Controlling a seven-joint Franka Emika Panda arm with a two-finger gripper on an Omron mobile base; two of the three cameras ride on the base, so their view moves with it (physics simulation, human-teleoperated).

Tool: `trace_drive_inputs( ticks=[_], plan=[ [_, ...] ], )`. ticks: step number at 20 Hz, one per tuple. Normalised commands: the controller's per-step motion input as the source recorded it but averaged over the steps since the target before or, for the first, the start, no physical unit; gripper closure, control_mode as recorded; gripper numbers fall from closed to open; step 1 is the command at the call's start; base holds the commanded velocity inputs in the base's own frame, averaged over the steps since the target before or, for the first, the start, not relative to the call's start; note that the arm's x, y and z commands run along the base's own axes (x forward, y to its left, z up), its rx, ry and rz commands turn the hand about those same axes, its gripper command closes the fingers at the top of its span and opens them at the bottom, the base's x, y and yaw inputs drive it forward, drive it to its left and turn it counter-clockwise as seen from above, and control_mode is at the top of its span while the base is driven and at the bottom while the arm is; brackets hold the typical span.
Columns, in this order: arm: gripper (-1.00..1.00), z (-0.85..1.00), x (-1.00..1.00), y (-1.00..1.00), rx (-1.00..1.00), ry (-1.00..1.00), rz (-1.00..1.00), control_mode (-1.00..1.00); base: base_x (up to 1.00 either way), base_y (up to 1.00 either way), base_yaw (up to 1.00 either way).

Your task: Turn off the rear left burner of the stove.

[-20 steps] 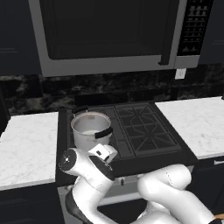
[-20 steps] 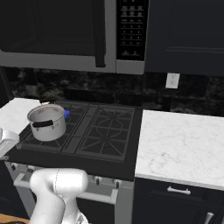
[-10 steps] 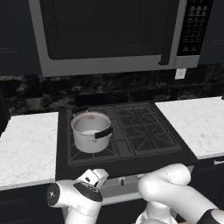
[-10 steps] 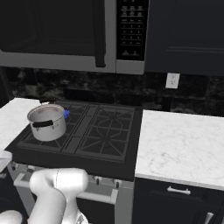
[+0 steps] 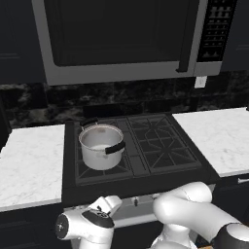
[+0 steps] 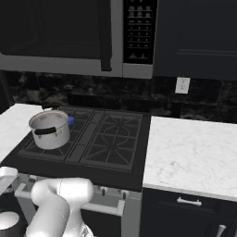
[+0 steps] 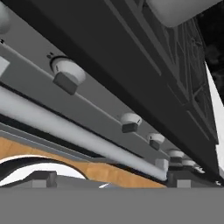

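The stove (image 5: pixel 160 146) is a black cooktop with crossed grates. The rear left burner (image 5: pixel 97 123) lies just behind the steel pot (image 5: pixel 101 146); in the right base view a small blue flame shows there, at the rear left burner (image 6: pixel 70 121) behind the pot (image 6: pixel 49 128). My hand hangs low before the stove's steel front. In the hand view my gripper (image 7: pixel 111 181) is open, its tips far apart and nothing between them. It looks down at a row of knobs: the nearest knob (image 7: pixel 68 74) is upper left, a second knob (image 7: pixel 130 122) mid-frame, more beyond. The bar handle (image 7: pixel 78 131) runs below them.
A steel-framed microwave (image 5: pixel 121 39) hangs over the stove. White marble counters flank it on the left (image 5: pixel 29 160) and right (image 5: pixel 214 136). Dark cabinets (image 6: pixel 185 208) stand below the right counter. My white arm (image 5: pixel 189 209) curls across the stove's front.
The hand has dropped from beside the pot at cooktop height to below the counter edge, in front of the stove's steel front. The pot and stove have not moved.
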Motion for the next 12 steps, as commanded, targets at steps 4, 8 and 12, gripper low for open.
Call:
trace_drive_inputs(
  ticks=[4,8,12],
  plan=[
    [-1.0,-0.19,0.39,0.0,0.0,-0.02,-0.06,-1.0,0.0,0.0,0.0],
    [-1.0,-0.21,0.12,0.0,0.0,-0.03,-0.01,-1.0,0.0,0.0,0.0],
    [-1.0,-0.26,0.0,0.07,0.0,-0.04,0.01,-1.0,0.0,0.0,0.0]
  ],
)
